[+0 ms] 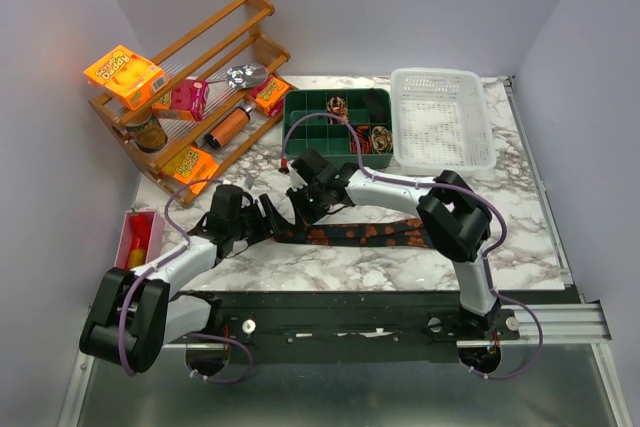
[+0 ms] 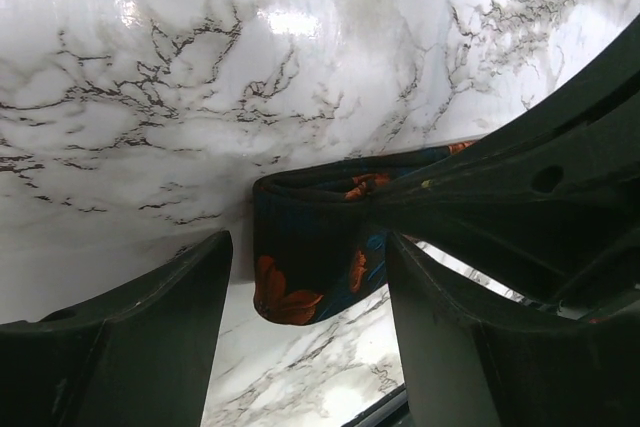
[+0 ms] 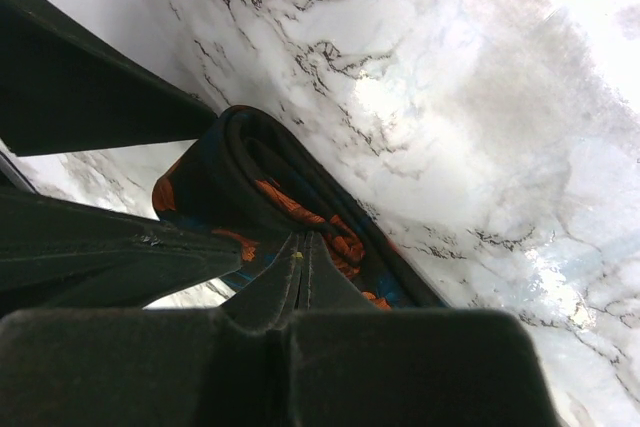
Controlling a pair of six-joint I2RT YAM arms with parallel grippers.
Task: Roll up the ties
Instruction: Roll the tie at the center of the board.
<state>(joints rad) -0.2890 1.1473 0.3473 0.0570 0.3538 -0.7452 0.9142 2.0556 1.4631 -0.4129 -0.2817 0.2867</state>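
Observation:
A dark tie [image 1: 360, 235] with orange blotches lies flat across the marble table [image 1: 520, 237], and its left end is folded over into a thick loop [image 3: 250, 162]. My left gripper [image 2: 310, 252] is open, its two fingers low on either side of that folded end [image 2: 300, 267]. My right gripper [image 3: 300, 239] is shut, and its joined tips rest on top of the fold with no fabric showing between them. In the top view both grippers meet at the tie's left end, the left one [image 1: 268, 219] just left of the right one [image 1: 300, 197]. Bundles of thin cords sit in the green tray.
A green compartment tray [image 1: 305, 127] stands behind the grippers, with a white mesh basket [image 1: 442, 117] to its right. A wooden rack [image 1: 200, 77] with orange snack packets and a can fills the back left. A red bin [image 1: 140, 237] sits at the left edge.

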